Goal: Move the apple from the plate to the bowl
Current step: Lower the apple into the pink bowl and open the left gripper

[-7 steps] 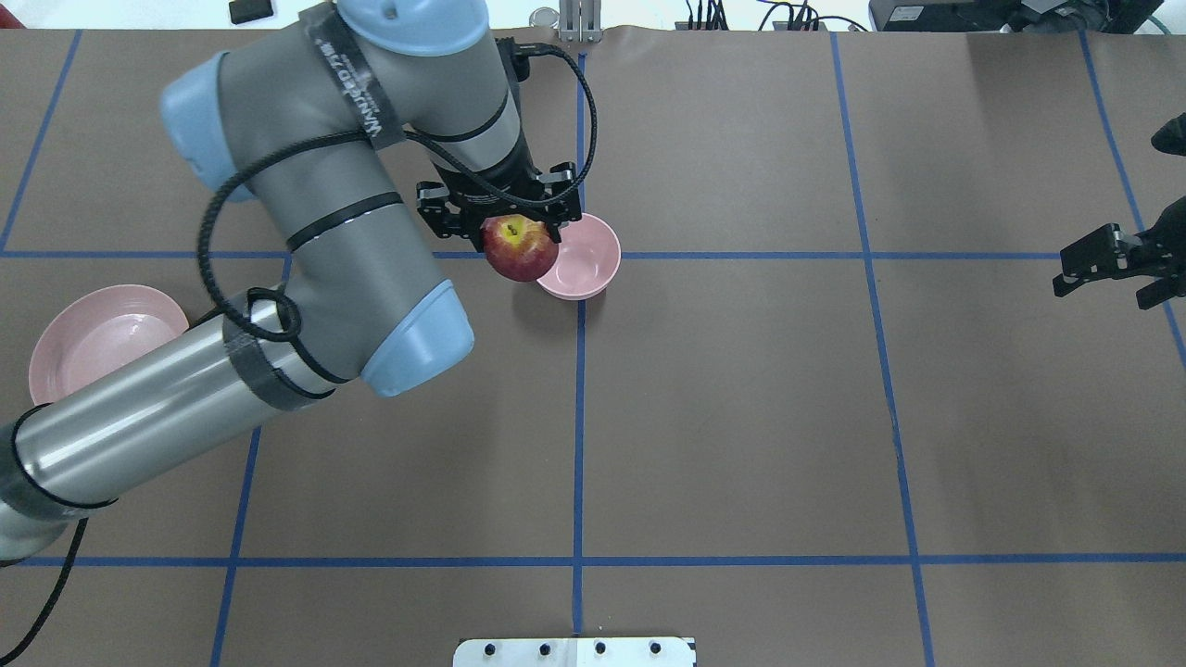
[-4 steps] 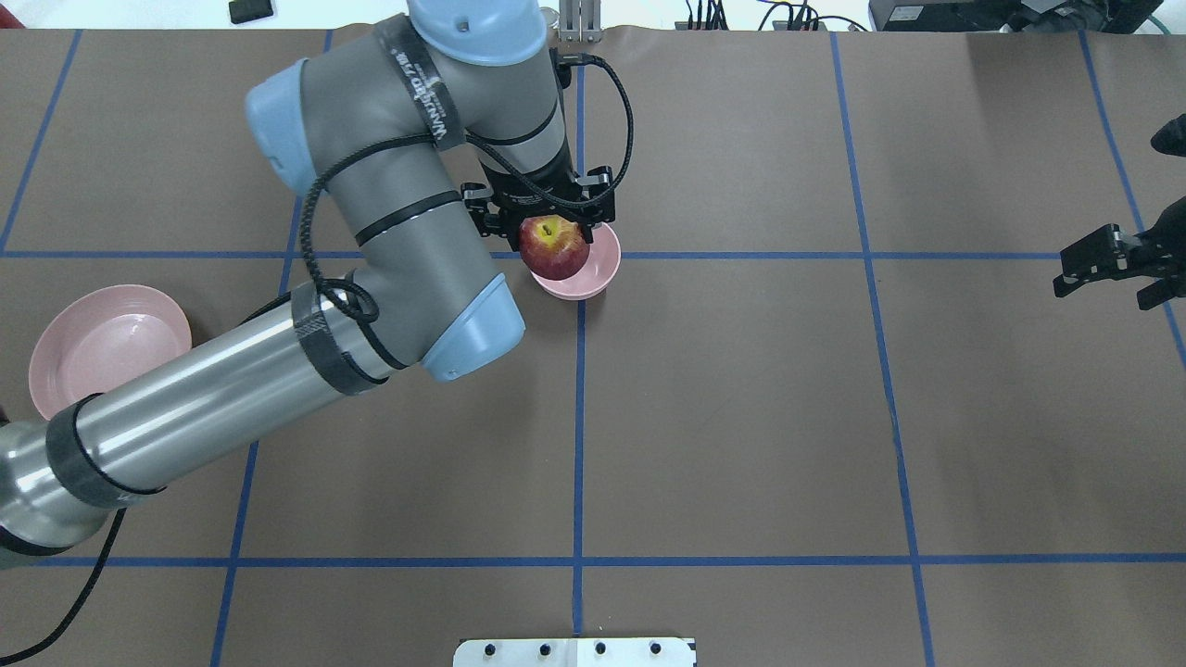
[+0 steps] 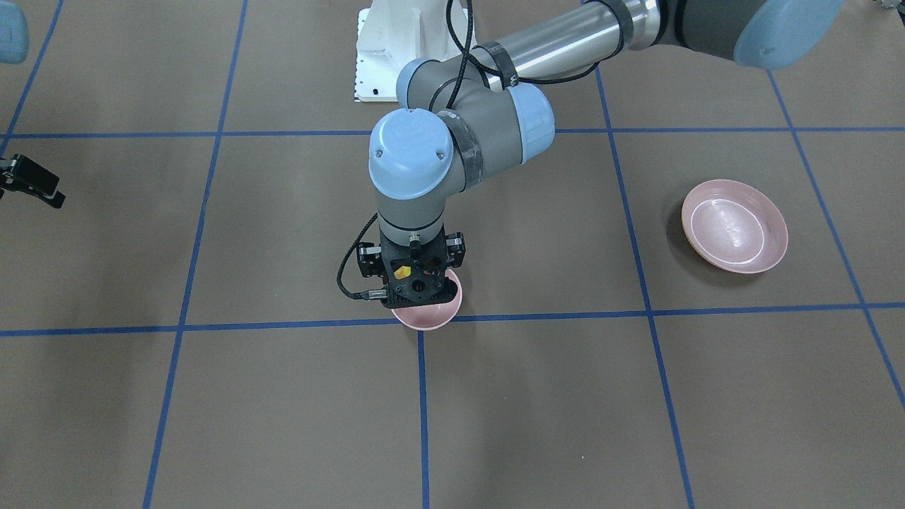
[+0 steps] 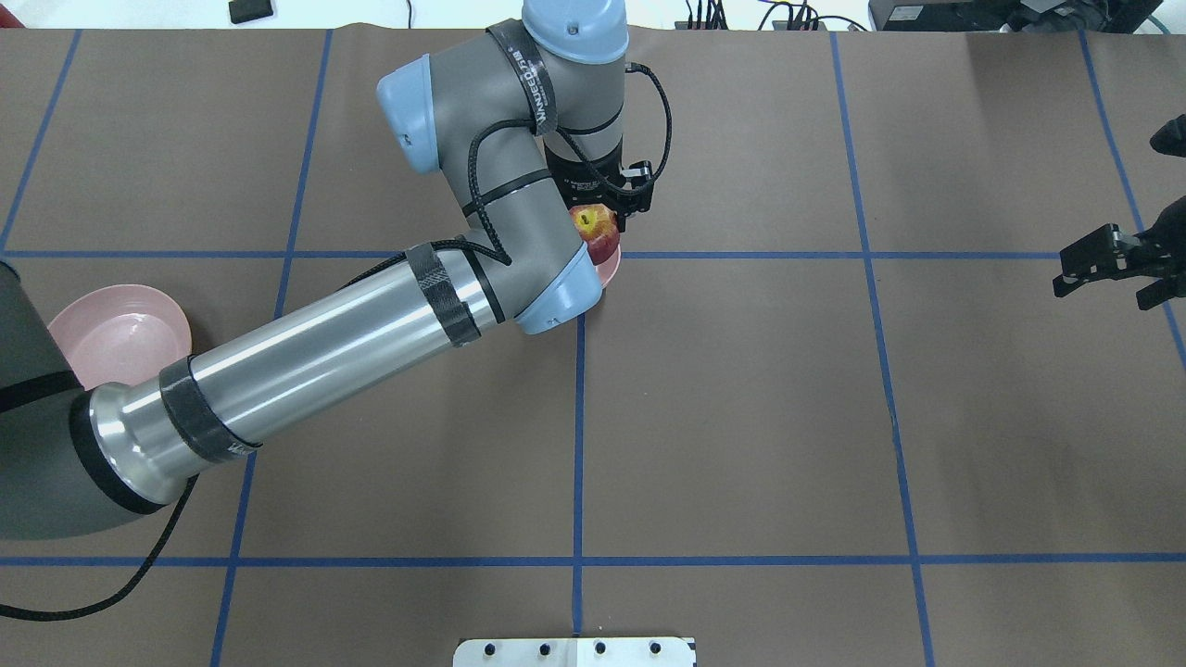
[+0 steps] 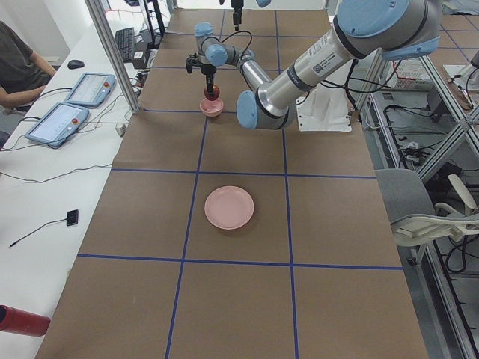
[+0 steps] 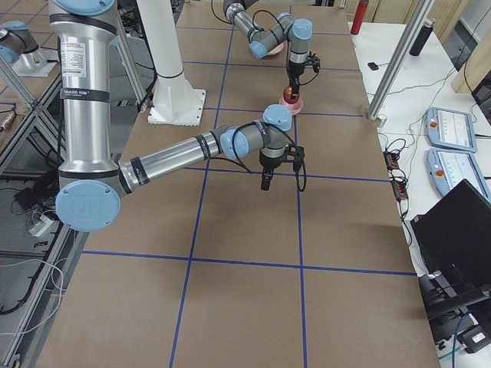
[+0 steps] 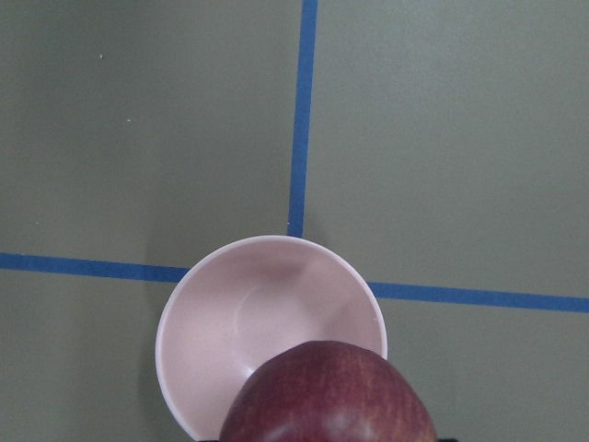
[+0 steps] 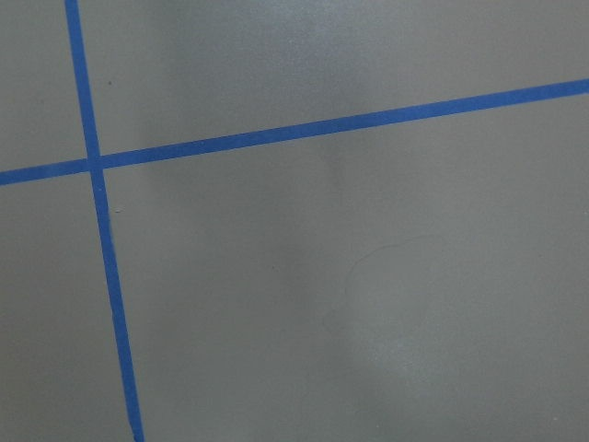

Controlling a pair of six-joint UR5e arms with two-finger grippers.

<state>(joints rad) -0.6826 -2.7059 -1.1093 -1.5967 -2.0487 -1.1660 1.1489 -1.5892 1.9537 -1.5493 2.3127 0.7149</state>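
Apple has moved in about two seconds from beside the bowl's rim to above its hollow, clamped in your left pincer. Plate sits bare, well apart on the counter. Right pincer splayed, idle. Transport looks done; you've lowering and release left.
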